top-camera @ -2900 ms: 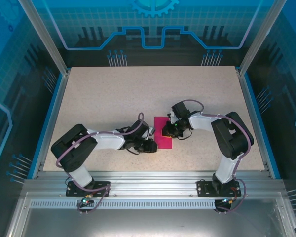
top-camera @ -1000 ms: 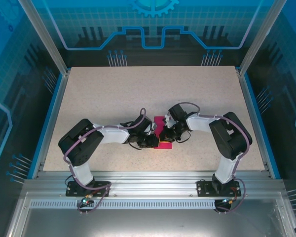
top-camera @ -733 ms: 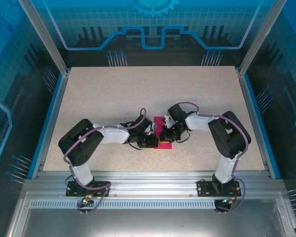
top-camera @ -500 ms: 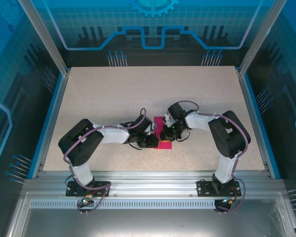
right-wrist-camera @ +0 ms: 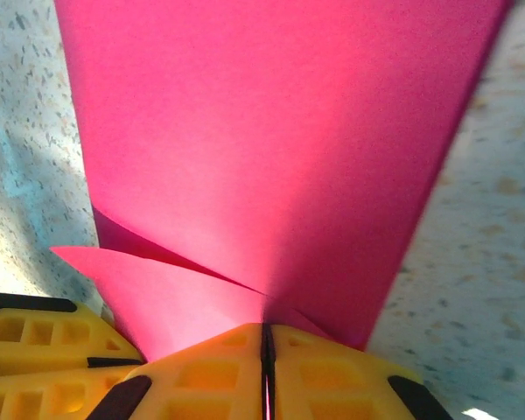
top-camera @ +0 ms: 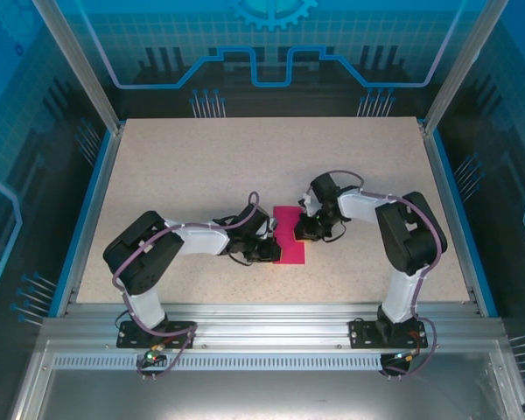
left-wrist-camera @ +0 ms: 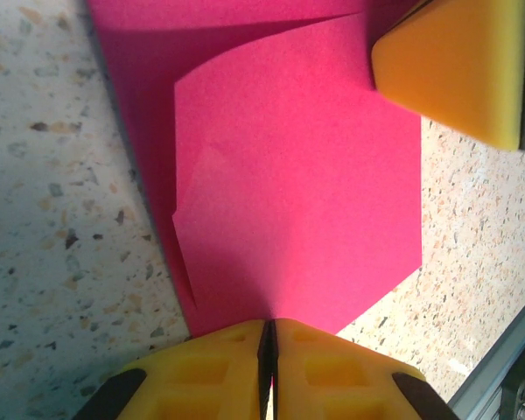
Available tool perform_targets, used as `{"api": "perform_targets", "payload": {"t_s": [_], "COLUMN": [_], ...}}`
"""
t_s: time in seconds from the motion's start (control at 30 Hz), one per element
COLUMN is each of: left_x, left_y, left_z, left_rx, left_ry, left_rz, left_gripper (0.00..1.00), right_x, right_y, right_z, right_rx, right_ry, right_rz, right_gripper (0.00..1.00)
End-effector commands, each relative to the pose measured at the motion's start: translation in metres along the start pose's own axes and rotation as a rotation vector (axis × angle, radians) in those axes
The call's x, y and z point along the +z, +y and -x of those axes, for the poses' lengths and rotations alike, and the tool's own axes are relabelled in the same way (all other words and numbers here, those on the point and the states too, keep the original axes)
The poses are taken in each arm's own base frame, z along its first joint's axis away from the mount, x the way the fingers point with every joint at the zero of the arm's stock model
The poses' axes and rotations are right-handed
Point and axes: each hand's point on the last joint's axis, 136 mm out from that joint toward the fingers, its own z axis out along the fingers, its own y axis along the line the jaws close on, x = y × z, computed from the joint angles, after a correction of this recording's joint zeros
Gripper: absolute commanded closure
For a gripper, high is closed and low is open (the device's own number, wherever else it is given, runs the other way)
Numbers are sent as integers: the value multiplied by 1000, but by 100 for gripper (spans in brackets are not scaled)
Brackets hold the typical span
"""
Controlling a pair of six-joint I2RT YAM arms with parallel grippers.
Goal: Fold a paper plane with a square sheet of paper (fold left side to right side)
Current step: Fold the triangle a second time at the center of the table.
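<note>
**Both grippers closed at the pink sheet**

We see the square sheet of paper (top-camera: 290, 248), partly folded, on the table (top-camera: 192, 166) between the arms. The right gripper (right-wrist-camera: 267, 350) is clamped on its converging layers. The left gripper (left-wrist-camera: 269, 346) is closed at the sheet's edge; whether it pinches paper, we cannot tell.

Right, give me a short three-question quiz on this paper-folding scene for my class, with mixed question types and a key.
1. True or false: the pink paper lies on the table as one flat, unfolded layer.
2. The fingers of the left gripper are: A yellow, B blue, C green.
3. Fill in: the right gripper is shut on the ____.
Key: 1 false, one layer is folded over another; 2 A; 3 paper.
</note>
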Motion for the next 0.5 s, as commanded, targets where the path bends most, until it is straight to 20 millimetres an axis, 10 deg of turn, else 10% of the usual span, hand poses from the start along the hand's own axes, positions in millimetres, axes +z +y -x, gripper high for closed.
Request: {"api": "perform_targets", "payload": {"t_s": [0.0,0.47], "left_x": [4,-27], "left_y": [69,-16], "left_z": [-40,11], "left_rx": [-86,34], "left_ry": [93,-12], "left_rz": [247,33], "left_gripper": [86,81], "right_x": [-1,7], "right_y": [-37,-37], "right_z": [4,0], "right_rx": [43,63], "right_ry": [8,32], "right_rz": [-108,-84], "right_gripper": [90,90]}}
